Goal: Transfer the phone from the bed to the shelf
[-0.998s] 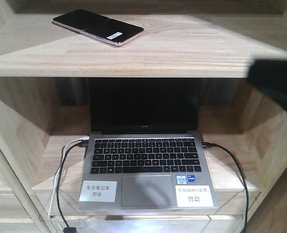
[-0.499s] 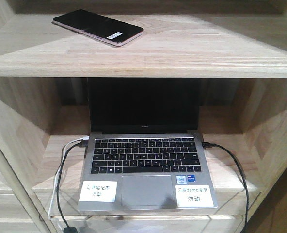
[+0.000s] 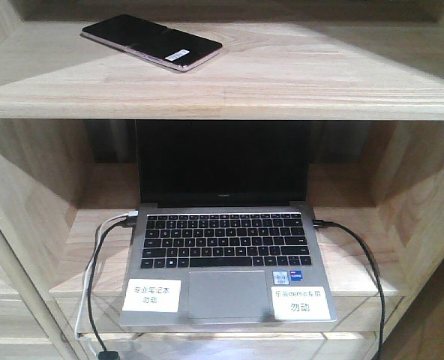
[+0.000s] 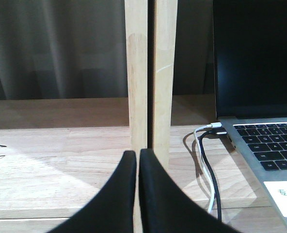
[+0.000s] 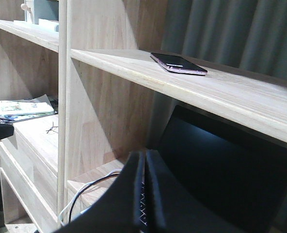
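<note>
Front-facing view is showing the phone (image 3: 152,42) lying flat on the shelf's (image 3: 297,82) upper plank, above the laptop (image 3: 226,247), nothing touching it. Left gripper (image 4: 137,160) and right gripper (image 5: 145,162) are sitting pressed together, empty. Placement is looking done.

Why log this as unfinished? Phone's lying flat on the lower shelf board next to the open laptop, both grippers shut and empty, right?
One thing is off: the phone isn't beside the laptop. The front-facing view shows it flat on the shelf board above the laptop's compartment. The rest holds: the laptop is open, and the left gripper and right gripper are shut and empty.
</note>
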